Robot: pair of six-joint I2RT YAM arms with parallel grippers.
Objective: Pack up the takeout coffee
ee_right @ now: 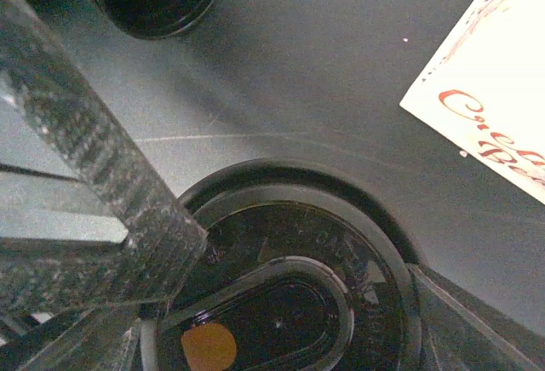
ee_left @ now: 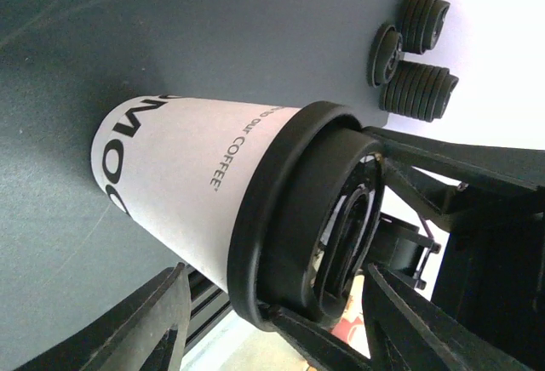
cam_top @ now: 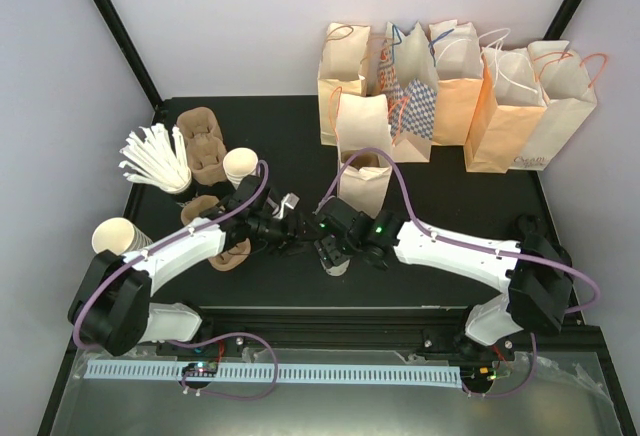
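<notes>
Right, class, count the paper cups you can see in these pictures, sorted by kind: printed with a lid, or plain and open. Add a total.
Printed white cup with black lid: 1
Plain cream paper cups showing an open mouth: 2
Total: 3

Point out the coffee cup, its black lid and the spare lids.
coffee cup (ee_left: 170, 192): left wrist view, white printed side.
black lid (ee_right: 341, 235): right wrist view, top face.
spare lids (ee_left: 419, 90): left wrist view, ribbed side of one stack.
</notes>
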